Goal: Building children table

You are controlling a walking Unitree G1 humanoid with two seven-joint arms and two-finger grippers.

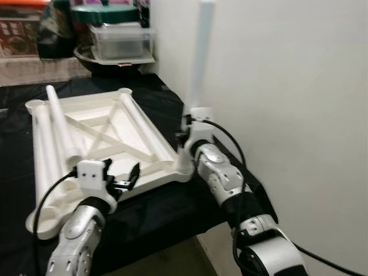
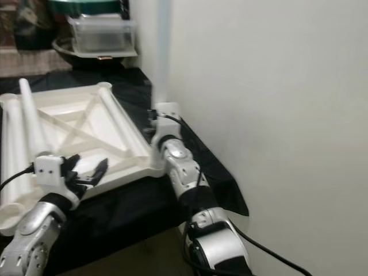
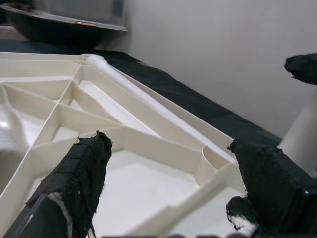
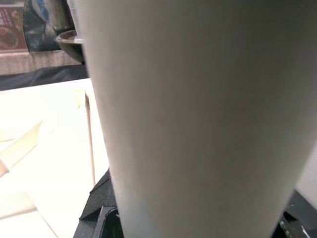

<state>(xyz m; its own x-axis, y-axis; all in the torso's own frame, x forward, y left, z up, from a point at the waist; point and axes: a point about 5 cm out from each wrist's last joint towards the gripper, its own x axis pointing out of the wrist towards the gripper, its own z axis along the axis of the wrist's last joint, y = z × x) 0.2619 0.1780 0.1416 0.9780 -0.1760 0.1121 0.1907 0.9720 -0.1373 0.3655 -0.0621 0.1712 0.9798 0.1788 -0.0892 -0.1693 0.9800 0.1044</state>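
Table leg (image 1: 197, 63): upright, clamped in R gripper (image 1: 185, 150) over tabletop (image 1: 109, 135) corner socket; L gripper (image 1: 122, 177) spread apart.

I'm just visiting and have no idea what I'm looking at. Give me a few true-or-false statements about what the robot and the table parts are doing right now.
1. The white tabletop lies upside down on a black cloth. True.
2. The right tool holds a white leg upright at the tabletop's near right corner. True.
3. The left tool is clamped on a leg. False: its fingers are open, over the tabletop's near edge, holding nothing.
4. Loose legs lie on the tabletop's left side. True.
5. The clear plastic container stands on the tabletop. False: it sits in the back, beyond it.
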